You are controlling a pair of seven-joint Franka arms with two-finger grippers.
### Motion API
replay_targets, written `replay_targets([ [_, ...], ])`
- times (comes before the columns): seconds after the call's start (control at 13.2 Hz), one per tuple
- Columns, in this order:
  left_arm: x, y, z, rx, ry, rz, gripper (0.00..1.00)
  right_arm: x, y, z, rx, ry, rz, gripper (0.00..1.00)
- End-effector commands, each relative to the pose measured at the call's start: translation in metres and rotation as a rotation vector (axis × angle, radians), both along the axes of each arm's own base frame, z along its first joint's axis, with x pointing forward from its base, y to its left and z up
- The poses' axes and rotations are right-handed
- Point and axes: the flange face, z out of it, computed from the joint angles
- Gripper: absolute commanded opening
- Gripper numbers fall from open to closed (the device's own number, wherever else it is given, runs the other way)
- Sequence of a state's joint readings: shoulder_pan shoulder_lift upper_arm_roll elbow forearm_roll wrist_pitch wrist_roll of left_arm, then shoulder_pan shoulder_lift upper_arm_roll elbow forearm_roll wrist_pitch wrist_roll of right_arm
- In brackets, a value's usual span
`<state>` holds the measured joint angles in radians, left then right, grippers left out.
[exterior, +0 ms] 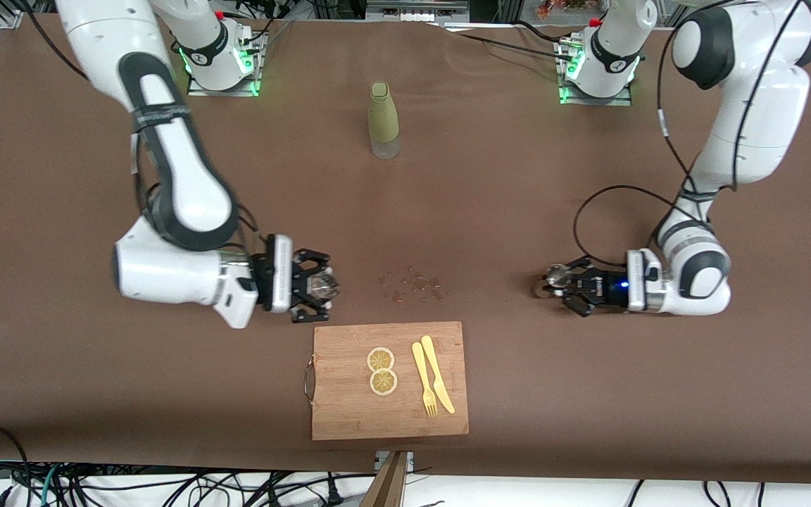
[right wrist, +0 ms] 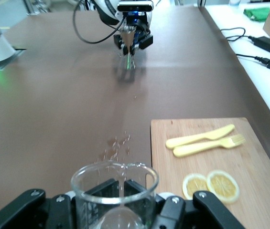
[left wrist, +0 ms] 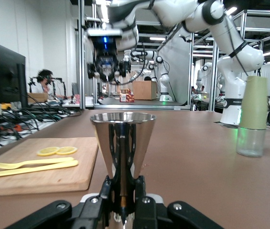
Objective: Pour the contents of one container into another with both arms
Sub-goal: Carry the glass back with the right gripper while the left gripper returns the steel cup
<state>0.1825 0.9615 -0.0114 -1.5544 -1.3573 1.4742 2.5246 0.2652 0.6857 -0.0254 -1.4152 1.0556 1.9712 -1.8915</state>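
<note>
We see the right gripper [exterior: 321, 285] with its jaws closed around a clear glass beaker [right wrist: 114, 191], upright well above the brown worktop [exterior: 518, 176] beside the wooden cutting board [exterior: 349, 415]. Spilled droplets [exterior: 411, 285] dot the worktop between both grippers. Toward the left arm's end, the left gripper [exterior: 566, 285] clamps a shiny steel conical jigger [left wrist: 123, 143], upright and low.

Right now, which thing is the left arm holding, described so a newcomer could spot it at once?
Start at the wooden cutting board near the front camera, then go toward the left arm's end of the table to the left gripper. Its fingers clamp a small shiny metal cone-shaped cup. Unlike the clear glass beaker in the right gripper, it is opaque, mirror-bright steel flaring upward.
</note>
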Motion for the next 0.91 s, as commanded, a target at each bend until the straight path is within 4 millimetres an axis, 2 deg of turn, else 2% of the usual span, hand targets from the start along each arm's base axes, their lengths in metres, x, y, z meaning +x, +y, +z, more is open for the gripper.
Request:
replay_targets([
  [0.0,-0.018,0.050,0.010,0.003,-0.040,-0.007,0.00,-0.001,-0.078,-0.021,0.120,-0.009,0.046,0.00],
  [0.15,-0.026,0.094,0.007,0.037,-0.069,0.018,0.00,-0.001,-0.142,-0.049,0.215,0.001,0.045,0.00],
  [0.3,-0.037,0.124,0.005,0.045,-0.085,0.026,0.00,-0.006,-0.198,-0.092,0.269,-0.014,0.030,0.00],
  [0.45,-0.050,0.151,0.003,0.031,-0.098,0.043,0.00,-0.017,-0.245,-0.135,0.325,-0.012,-0.002,0.00],
  [0.6,-0.059,0.172,-0.001,0.044,-0.121,0.063,0.00,-0.032,-0.280,-0.181,0.376,-0.016,-0.044,0.00],
  [0.83,-0.072,0.185,-0.011,0.057,-0.132,0.041,0.00,-0.047,-0.302,-0.227,0.452,-0.008,-0.127,0.00],
])
